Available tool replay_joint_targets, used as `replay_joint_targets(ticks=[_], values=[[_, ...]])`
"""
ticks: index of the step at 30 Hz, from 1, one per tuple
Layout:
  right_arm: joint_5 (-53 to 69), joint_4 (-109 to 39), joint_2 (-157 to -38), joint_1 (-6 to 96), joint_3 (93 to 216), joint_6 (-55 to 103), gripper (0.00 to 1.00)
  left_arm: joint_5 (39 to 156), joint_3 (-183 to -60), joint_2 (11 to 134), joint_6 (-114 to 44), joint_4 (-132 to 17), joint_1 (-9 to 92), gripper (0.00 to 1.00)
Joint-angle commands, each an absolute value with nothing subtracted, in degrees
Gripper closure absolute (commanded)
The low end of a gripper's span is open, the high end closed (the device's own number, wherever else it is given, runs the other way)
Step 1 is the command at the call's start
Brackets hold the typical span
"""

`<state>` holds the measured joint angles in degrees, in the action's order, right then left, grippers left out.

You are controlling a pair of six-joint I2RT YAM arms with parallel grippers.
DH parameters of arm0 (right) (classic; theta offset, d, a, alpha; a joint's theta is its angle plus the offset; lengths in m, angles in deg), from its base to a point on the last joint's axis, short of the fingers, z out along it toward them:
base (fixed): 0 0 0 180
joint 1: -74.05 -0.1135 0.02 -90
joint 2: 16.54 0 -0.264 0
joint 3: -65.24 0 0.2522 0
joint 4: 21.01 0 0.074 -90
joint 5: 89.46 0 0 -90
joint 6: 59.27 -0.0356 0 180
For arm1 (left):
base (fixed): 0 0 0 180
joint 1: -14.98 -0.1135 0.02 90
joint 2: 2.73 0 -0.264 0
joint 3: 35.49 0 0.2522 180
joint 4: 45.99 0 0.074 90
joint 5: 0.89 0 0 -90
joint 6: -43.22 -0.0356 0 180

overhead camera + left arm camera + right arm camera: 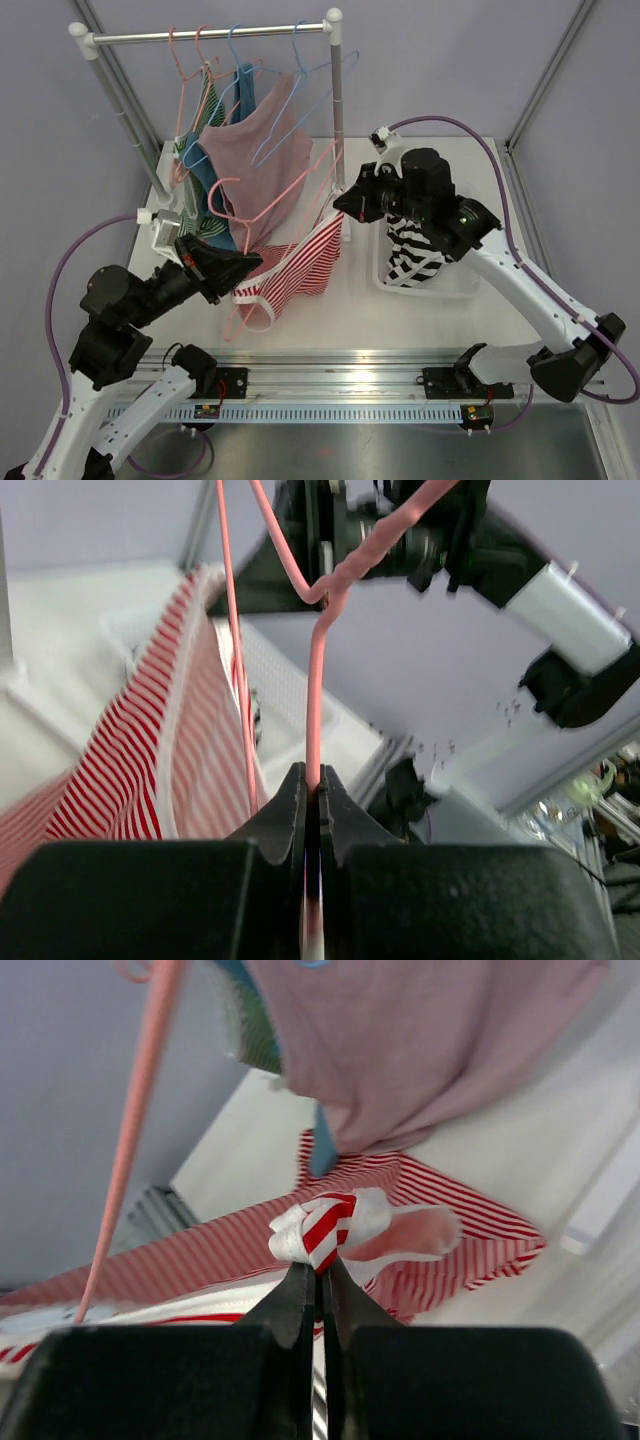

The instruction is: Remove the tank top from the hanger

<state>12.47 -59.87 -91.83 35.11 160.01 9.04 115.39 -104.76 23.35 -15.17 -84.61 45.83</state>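
Lavender walls enclose a white worktop [400, 320] carrying a clothes rail [210, 35] with several hangers and garments, among them a pink top [255, 150]. A white basket [460, 285] at the right holds a black-and-white striped garment [415, 255].

**Position of the task item.** The tank top [295, 270] hangs low over the worktop in front of the rail, stretched between the two arms. Its pink hanger [315, 680] is off the rail and tilted.

**Pincer state.**
- Left pincer [311, 780]: closed on a straight run of the hanger wire, with the jaws pressed flat against it.
- Right pincer [318, 1275]: closed on a bunched shoulder strap [330, 1225] of the tank top, which curls over the jaw tips.

**Progress.** The task appears to be mid-way. Hanger and garment are each secured by a separate arm, so the separating pull is set up. The garment is not yet free: in the left wrist view a second length of hanger wire lies along the fabric. Whether the far strap is looped over the hanger arm cannot be determined. Drawing the strap clear of the hanger is the likely step left.

**Appearance of the item.** The tank top has thin red and white stripes with plain white binding at the edges. The fabric looks thin and limp, sagging in soft folds.
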Motion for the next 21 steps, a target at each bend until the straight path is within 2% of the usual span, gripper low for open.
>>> replay_joint_targets(ticks=[1, 5, 13, 16, 21], values=[[25.4, -55.17, -85.81, 35.56, 161.44, 5.17, 1.0, 112.92, -105.95, 25.04, -15.23, -61.11, 46.09, 1.0], [33.31, -54.89, -83.35, 35.47, 163.46, 2.79, 1.0, 110.04, -106.81, 28.46, -17.95, -43.62, 46.09, 1.0], [33.16, -60.33, -81.58, 30.47, 160.3, 6.91, 1.0, 95.35, -113.94, 34.36, -28.05, -40.07, 46.09, 1.0], [23.5, -63.15, -81.23, 25.54, 158.81, 8.85, 1.0, 90.53, -117.18, 34.36, -29.21, -46.01, 46.09, 1.0], [5.26, -66.32, -83.86, 22.81, 153.98, 8.06, 1.0, 84.8, -123.76, 34.27, -28.68, -68.15, 46.09, 1.0]])
